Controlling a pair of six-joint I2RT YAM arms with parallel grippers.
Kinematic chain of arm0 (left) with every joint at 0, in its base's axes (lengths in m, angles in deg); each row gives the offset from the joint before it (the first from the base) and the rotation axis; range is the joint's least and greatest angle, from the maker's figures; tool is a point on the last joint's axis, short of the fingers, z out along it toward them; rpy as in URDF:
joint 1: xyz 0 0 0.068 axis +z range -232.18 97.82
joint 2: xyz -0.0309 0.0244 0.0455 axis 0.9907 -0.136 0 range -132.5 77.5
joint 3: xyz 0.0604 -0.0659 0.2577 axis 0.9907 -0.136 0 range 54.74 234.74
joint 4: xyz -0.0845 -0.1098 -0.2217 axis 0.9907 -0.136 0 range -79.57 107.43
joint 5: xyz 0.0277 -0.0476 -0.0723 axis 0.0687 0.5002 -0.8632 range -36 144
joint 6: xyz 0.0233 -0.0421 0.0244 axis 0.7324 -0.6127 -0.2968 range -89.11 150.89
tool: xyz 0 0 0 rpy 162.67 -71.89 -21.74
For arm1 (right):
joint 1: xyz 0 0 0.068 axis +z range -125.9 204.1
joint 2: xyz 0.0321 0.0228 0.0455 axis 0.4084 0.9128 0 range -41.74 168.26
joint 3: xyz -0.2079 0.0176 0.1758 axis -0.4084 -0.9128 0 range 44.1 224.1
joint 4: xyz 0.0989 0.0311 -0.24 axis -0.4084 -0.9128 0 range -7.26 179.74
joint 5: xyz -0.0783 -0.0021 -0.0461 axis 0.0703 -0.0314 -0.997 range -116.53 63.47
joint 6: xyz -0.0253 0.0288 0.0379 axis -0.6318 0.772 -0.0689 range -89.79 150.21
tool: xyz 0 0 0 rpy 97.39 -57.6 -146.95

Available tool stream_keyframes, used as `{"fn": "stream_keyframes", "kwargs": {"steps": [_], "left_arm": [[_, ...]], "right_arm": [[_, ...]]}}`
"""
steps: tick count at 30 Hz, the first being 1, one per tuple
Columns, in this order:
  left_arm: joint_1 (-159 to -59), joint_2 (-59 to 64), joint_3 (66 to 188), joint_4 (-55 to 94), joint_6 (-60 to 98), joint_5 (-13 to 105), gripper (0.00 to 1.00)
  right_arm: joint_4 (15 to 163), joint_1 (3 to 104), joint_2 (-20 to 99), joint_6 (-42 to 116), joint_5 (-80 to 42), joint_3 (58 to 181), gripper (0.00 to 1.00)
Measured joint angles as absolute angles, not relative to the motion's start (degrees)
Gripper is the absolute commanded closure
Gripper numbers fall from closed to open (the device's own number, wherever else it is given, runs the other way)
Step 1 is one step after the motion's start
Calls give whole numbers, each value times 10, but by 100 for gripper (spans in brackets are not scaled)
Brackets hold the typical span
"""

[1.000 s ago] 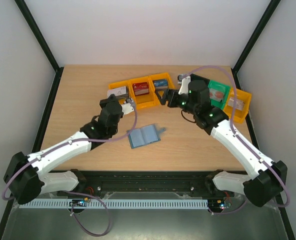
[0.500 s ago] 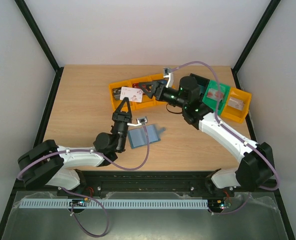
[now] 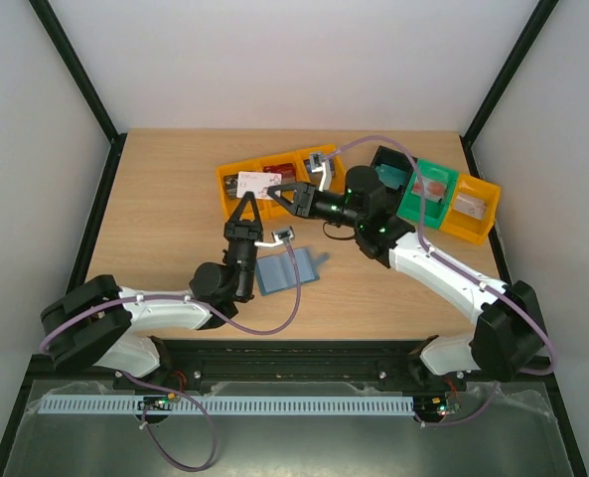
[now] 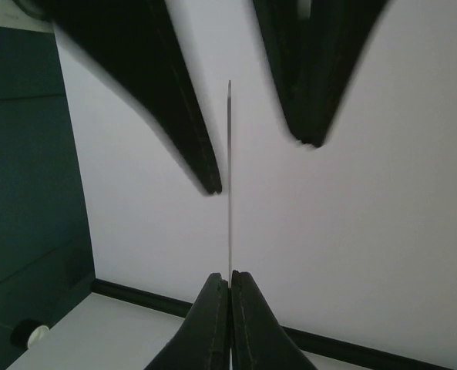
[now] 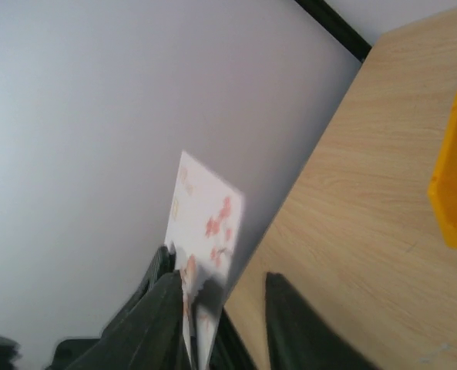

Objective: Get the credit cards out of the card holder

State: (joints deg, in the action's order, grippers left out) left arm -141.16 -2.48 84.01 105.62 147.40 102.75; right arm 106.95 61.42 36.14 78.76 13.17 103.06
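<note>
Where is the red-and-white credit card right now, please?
In the top view the card is left of centre, pinched upright in the left end effector, between the right end effector's open fingers, near the yellow bins.

credit card (image 4: 230,177): edge-on in left wrist view, face hidden
card holder (image 3: 277,273): left edge behind left arm (image 3: 165,303)
yellow bins (image 3: 223,189): contents too small to tell

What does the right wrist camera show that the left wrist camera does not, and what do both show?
Only the right wrist view shows the face of the credit card, white with red marks, plus the wooden table and a corner of a yellow bin. Only the left wrist view shows the card edge-on as a thin line, with the left gripper shut on its lower end. Both show the card, the open right gripper and a pale wall.
</note>
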Motion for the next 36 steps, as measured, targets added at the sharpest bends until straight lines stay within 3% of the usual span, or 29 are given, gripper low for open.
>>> {"fn": "stream_keyframes", "kwargs": {"steps": [2,6,7,10,11,13,15,17,20,24,29,32,36], "left_arm": [[-1412,-26,840,1055,1473,1032,98],[-1411,-31,840,1047,1472,1038,98],[-1412,-31,840,1047,1472,1038,92],[-1412,-29,840,1036,1462,1034,32],[-1412,-27,839,1023,1450,1036,20],[-1411,-12,839,980,1409,1043,11],[-1409,22,848,878,1327,1054,8],[-1395,62,901,669,1190,1039,8],[-1338,83,1066,334,945,893,7],[-1251,137,1190,87,733,671,7],[-1209,153,1276,-66,580,446,7],[-1179,128,1321,-112,505,368,7],[-1100,74,1366,-141,402,241,13]], "right_arm": [[1070,619,361,796,135,1028,97],[1073,622,357,796,135,1028,98],[1071,622,355,795,133,1028,98],[1056,623,349,784,126,1031,98],[1047,621,347,778,121,1035,98],[1033,611,341,766,117,1039,98],[1014,590,328,754,112,1042,98],[995,566,315,742,110,1044,98],[957,539,301,713,110,1058,98],[910,535,300,664,133,1086,98],[873,535,300,621,183,1100,98],[858,535,300,597,202,1101,98],[858,535,295,583,236,1097,98]]}}
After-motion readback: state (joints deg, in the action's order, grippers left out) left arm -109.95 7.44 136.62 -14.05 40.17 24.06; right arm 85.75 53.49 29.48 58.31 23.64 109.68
